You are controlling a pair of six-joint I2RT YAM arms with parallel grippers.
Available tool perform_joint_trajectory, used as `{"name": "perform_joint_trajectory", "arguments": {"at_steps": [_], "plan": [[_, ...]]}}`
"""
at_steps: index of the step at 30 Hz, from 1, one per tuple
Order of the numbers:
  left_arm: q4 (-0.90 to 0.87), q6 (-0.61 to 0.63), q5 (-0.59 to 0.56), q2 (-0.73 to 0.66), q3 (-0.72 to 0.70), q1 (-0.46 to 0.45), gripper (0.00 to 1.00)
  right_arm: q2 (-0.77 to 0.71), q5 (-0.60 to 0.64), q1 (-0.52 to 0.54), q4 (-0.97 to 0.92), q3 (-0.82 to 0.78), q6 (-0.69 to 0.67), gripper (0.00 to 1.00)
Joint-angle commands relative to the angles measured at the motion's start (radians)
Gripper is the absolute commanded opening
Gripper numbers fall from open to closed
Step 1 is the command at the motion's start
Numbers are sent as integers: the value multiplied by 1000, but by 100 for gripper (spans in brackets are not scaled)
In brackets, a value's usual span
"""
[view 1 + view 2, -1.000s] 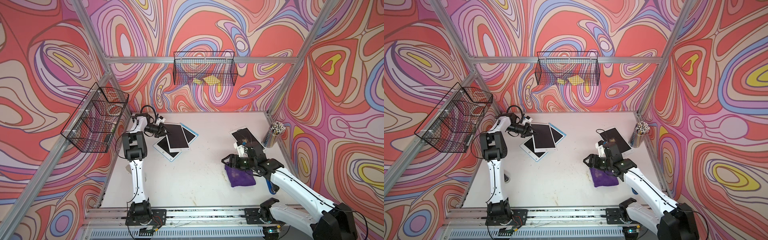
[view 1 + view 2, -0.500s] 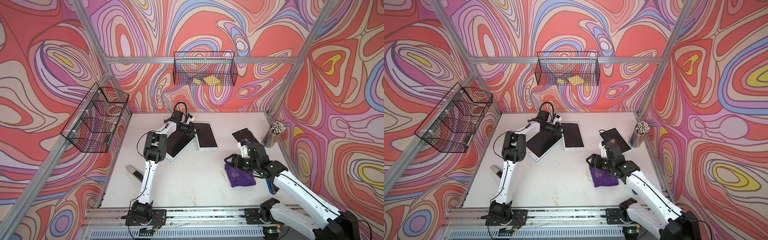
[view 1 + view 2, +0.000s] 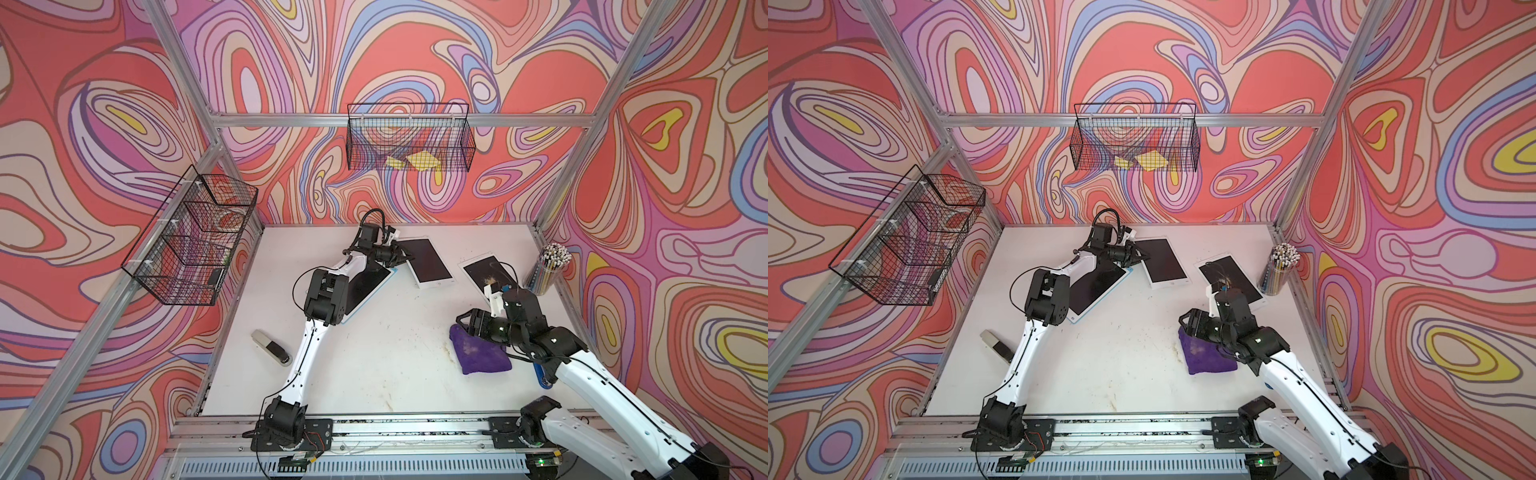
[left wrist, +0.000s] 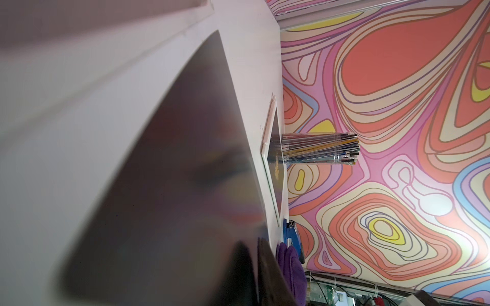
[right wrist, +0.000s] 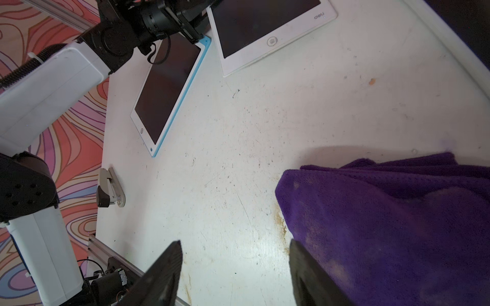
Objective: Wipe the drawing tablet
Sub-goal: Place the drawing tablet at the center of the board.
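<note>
Three drawing tablets lie at the back of the table. A white tablet (image 3: 484, 270) (image 3: 1229, 276) at the right has yellowish crumbs on its dark screen (image 4: 275, 169). A second white tablet (image 3: 428, 266) (image 5: 265, 26) lies in the middle. My left gripper (image 3: 405, 259) (image 4: 250, 241) stands at its corner, fingers either side of the edge with a narrow gap. A blue-edged tablet (image 3: 365, 291) (image 5: 169, 92) lies under the left arm. My right gripper (image 3: 467, 324) (image 5: 234, 246) hangs open and empty at the left edge of a purple cloth (image 3: 482, 351) (image 5: 384, 225).
A cup of pencils (image 3: 548, 270) (image 4: 320, 151) stands by the right wall. A stapler (image 3: 270, 347) (image 5: 110, 189) lies at the front left. A blue tool (image 3: 540, 374) sits under the right arm. Wire baskets (image 3: 409, 143) (image 3: 191, 237) hang on the back and left walls.
My left arm swung right, carrying the white tablet off the blue-edged one to the table's middle back. Its fingers have parted slightly. The right arm barely moved.
</note>
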Motion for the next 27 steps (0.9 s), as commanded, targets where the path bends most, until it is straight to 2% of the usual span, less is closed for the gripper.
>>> {"name": "perform_joint_trajectory", "arguments": {"at_steps": [1,2,3,7,15,20,24,27], "plan": [[-166,133,-70,-32,23,3,46,-7,18,-3,-6,-2,6,67],[-209,167,-87,-41,26,2,89,-4,15,-3,-2,-4,6,67],[-252,193,-100,-47,28,5,99,-1,13,-3,0,-4,6,67],[-358,253,-141,-69,30,9,99,-4,13,-3,7,-5,2,67],[-699,437,-375,-194,33,9,99,52,58,-3,-63,44,-31,67],[-836,510,-436,-246,49,7,99,76,80,-3,-85,54,-37,69],[-845,538,-466,-342,-3,-8,99,62,63,-3,-62,44,-32,69],[-750,555,-494,-477,-132,-48,99,61,63,-3,-53,42,-39,69]]}}
